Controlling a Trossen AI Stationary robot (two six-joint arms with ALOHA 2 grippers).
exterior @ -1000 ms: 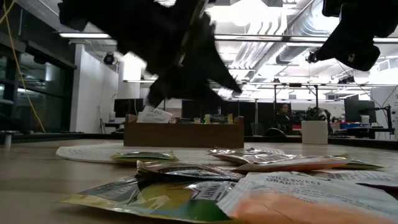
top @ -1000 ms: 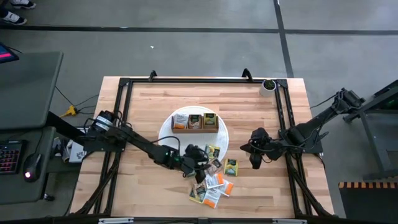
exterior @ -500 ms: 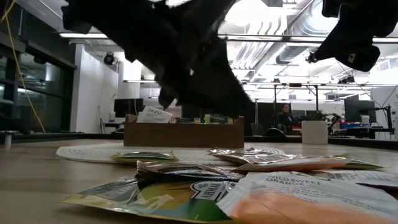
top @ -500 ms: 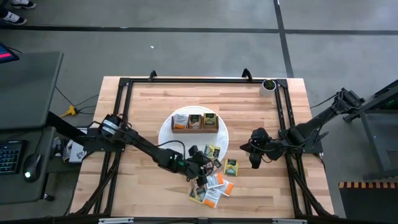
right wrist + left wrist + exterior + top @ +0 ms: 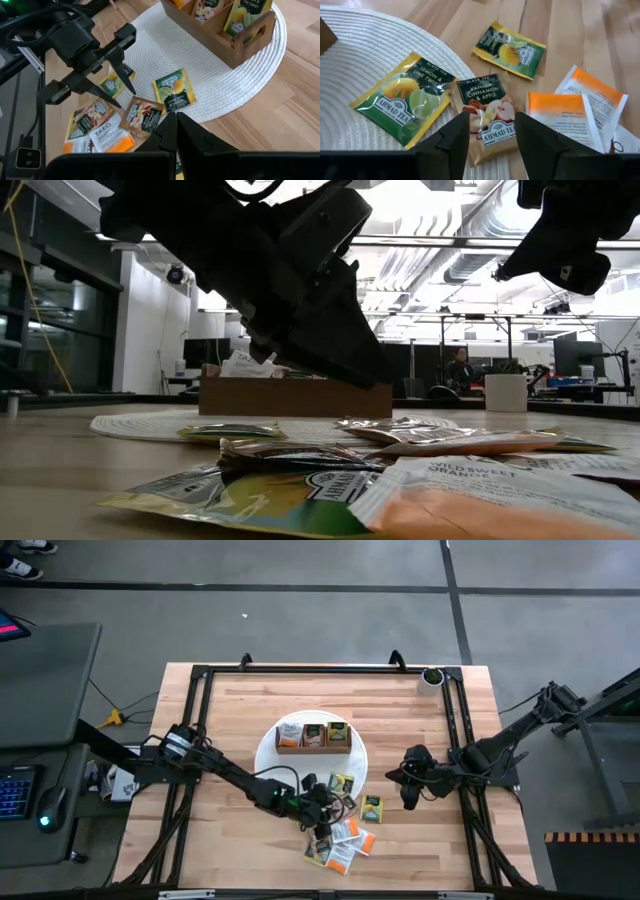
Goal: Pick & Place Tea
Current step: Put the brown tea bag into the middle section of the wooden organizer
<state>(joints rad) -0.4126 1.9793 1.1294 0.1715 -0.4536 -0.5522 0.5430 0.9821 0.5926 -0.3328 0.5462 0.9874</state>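
Several small square tea packets lie flat near the table's near middle. A brown packet (image 5: 487, 117) lies at the edge of the white round placemat (image 5: 265, 755), and a green one (image 5: 405, 105) lies on the mat. Another green one (image 5: 510, 50) and orange-and-white ones (image 5: 565, 120) lie on the wood. My left gripper (image 5: 490, 137) is open just above the brown packet, one finger on either side, touching nothing; it also shows in the high view (image 5: 322, 812). My right gripper (image 5: 175, 127) is shut and empty, hovering right of the packets (image 5: 410, 788).
A brown wooden three-compartment box (image 5: 313, 735) holding packets stands on the placemat's far part. A small round pot (image 5: 432, 677) sits at the far right corner. Black frame rails (image 5: 195, 740) run along the table's left, right and far sides.
My left gripper has moved a little down, toward the loose packets. The packets have stayed in place.
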